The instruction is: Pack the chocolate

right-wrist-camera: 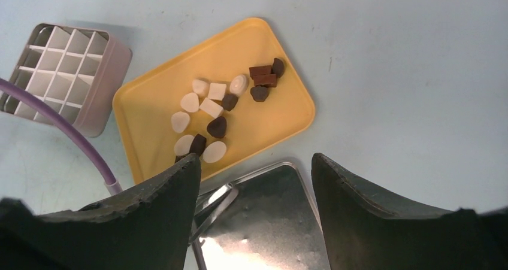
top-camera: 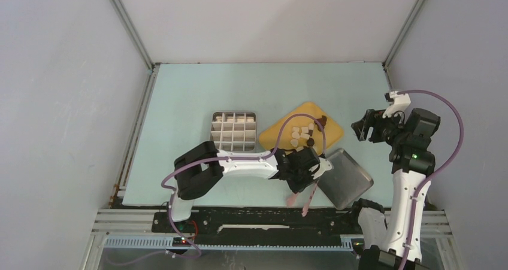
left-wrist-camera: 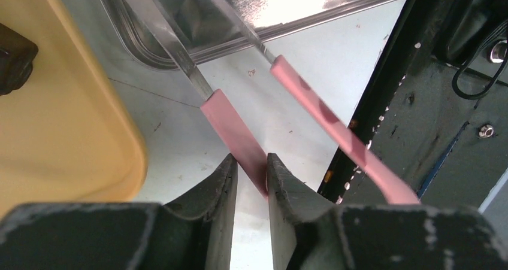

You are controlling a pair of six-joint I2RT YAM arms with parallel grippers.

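Start at the left: the gridded box [right-wrist-camera: 114, 78] sits on the bench [top-camera: 180, 102] just beside the left corner of the yellow tray [right-wrist-camera: 275, 120], and none of its cells shows a piece. Next, your left end effector [left-wrist-camera: 251, 162] is drawn narrow on one pink leg of the pink tongs [left-wrist-camera: 236, 132]; the other leg lies outside its fingers, to their right. The tongs' long axis runs from the metal tin [top-camera: 344, 177] toward the bench's near edge, and the pink ends point at that edge, away from the tray. The chocolate [right-wrist-camera: 211, 108], white and dark pieces loosely scattered, lies on the tray, just beyond this end effector on the far side. Farthest right, your right end effector [right-wrist-camera: 254, 162] stands wide and empty, raised off the tray's right side. By my reading the left arm is the nearer one, and the tongs need turning before they can reach a piece.
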